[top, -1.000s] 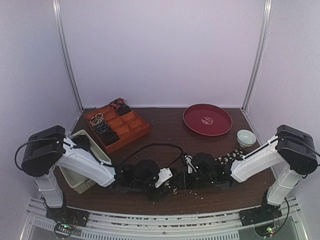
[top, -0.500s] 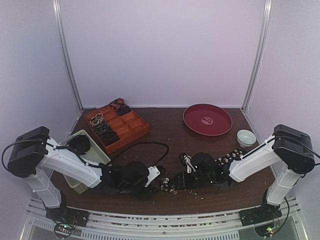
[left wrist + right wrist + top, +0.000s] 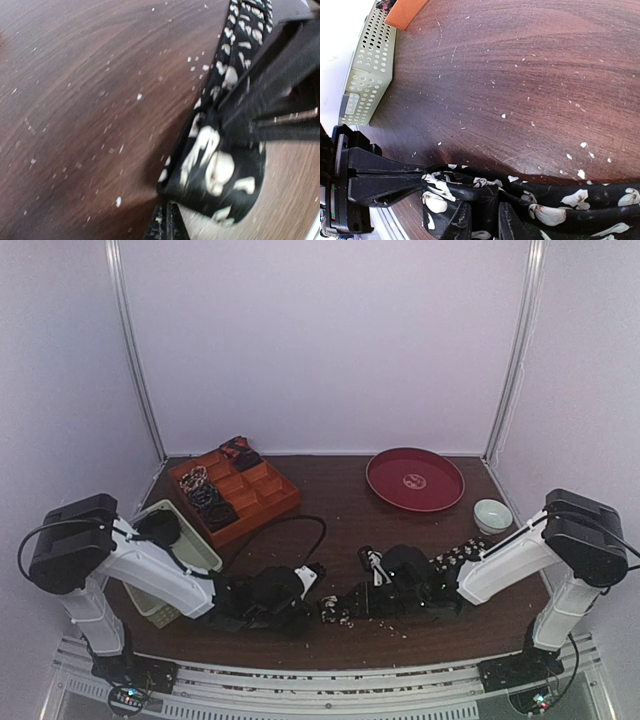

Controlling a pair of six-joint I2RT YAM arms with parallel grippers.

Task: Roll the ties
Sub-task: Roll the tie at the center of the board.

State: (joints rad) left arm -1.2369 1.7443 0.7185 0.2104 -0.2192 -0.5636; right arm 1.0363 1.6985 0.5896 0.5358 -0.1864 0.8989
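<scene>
A black tie with white speckles (image 3: 452, 556) lies along the table's front, its left end folded into a loose coil (image 3: 470, 187). My right gripper (image 3: 485, 222) is shut on that coil, with fabric between its fingers. My left gripper (image 3: 167, 226) is shut, its tips meeting right at the edge of the folded tie end (image 3: 220, 172). Whether any fabric is pinched between them does not show. In the top view the left gripper (image 3: 318, 602) and the right gripper (image 3: 362, 602) face each other across the coil. Rolled ties (image 3: 208, 498) sit in the orange tray (image 3: 272, 496).
A pale basket (image 3: 190, 545) with round holes stands by the left arm, also at the far left in the right wrist view (image 3: 367, 70). A red plate (image 3: 415, 478) and a small pale bowl (image 3: 492, 513) are at the back right. White flecks dot the wood.
My left gripper has snapped shut after standing partly open. Its arm pulled back to the left, then came in again toward the tie's coil. The right arm has hardly moved.
</scene>
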